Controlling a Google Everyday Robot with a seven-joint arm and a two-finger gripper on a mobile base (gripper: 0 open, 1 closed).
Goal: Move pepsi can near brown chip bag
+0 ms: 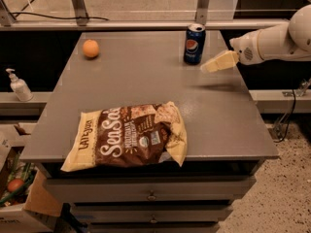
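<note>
The pepsi can (194, 44) stands upright near the far right of the grey table (146, 81), dark blue with a silver top. The brown chip bag (130, 137) lies flat near the table's front edge, left of centre. My gripper (208, 66) reaches in from the right on a white arm (272, 40). It hovers above the table just right of the can and slightly nearer the front, pale fingers pointing left toward the can. It holds nothing.
An orange (90, 48) sits at the far left of the table. A soap dispenser (18, 85) stands on a lower ledge to the left. A cardboard box (19, 198) is on the floor at lower left. Drawers run below the table front.
</note>
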